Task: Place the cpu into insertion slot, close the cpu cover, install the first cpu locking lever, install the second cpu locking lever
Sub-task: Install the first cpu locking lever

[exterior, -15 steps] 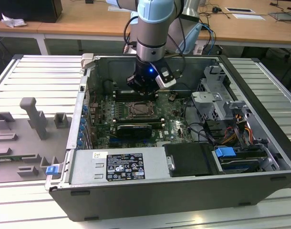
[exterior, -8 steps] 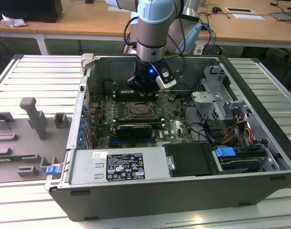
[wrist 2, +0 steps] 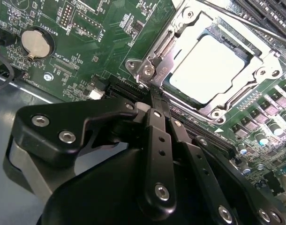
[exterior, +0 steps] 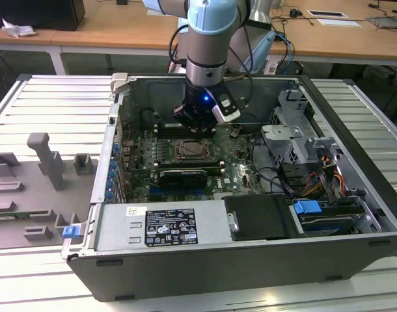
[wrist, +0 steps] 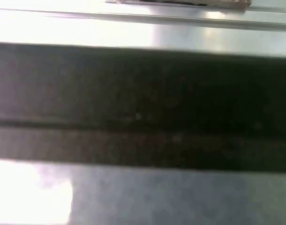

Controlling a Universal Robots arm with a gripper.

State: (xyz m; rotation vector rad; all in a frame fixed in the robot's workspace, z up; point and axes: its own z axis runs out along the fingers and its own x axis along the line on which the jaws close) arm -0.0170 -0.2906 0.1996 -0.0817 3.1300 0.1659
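The cpu is a pale square chip lying flat in the insertion slot on the green board. The cpu cover, a silvery frame, lies down around the chip's edges. In the second wrist view my gripper has its two black fingers pressed together, their tips at the socket's near corner beside a metal lever hook. I see nothing between the fingers. In the exterior view my gripper hangs just behind the socket inside the open computer case.
Long black memory slots run beside the socket. A coin battery sits on the board. A black expansion card, a drive cage and loose cables crowd the case. A grey fixture stands outside, at the exterior view's left.
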